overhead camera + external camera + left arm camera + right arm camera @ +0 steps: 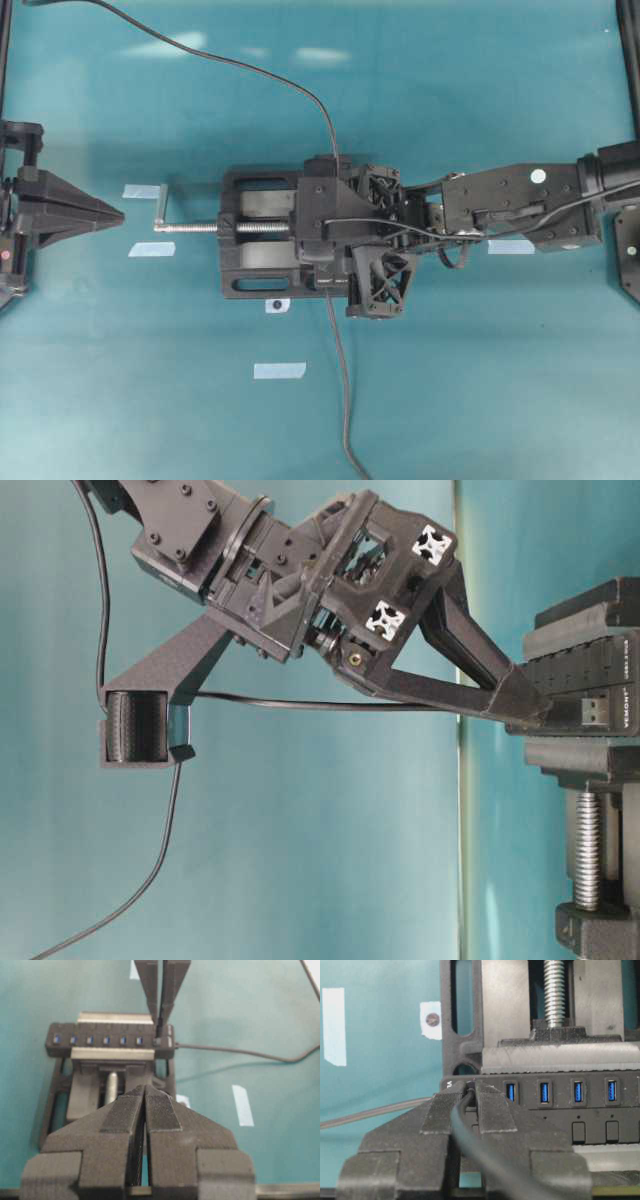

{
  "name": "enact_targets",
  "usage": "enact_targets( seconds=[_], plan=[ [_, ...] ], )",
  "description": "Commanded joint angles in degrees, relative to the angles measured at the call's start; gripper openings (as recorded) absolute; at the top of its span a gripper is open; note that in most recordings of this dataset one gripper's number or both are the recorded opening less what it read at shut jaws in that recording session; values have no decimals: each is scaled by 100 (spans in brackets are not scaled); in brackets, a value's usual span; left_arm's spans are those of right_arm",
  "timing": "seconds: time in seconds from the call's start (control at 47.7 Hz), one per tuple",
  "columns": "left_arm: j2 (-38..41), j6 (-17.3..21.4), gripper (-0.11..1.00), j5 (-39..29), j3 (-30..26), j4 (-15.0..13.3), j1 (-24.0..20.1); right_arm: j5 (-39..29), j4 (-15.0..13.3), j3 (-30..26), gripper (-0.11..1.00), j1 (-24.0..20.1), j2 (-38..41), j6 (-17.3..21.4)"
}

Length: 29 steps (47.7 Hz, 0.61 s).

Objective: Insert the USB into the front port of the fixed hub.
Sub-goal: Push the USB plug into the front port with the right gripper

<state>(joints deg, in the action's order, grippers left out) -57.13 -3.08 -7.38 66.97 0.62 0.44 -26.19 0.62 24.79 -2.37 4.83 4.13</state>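
Right wrist view: right tool (468,1105) clamped on USB (469,1091) at fixed hub (600,1110); overhead hides contact; left tool (145,1110) closed, empty.

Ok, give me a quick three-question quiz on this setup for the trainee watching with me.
1. True or false: the left tool is gripping the USB.
2. What clamps the hub in place? A) a vise B) blue tape C) the left tool
3. In the left wrist view, how many blue ports show with nothing in them?
Key: 1 false, the right tool holds it and the left tool is shut on nothing. 2 A. 3 six.
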Motion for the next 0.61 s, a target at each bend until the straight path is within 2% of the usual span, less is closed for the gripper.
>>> enact_targets(
  seconds=[0.0, 0.587],
  plan=[
    [26, -9, 0, 26, -62, 9, 0, -123, -26, -70, 7, 9, -70, 53],
    [9, -9, 0, 26, -35, 9, 9, -141, -70, -114, 7, 18, 0, 53]
  ],
)
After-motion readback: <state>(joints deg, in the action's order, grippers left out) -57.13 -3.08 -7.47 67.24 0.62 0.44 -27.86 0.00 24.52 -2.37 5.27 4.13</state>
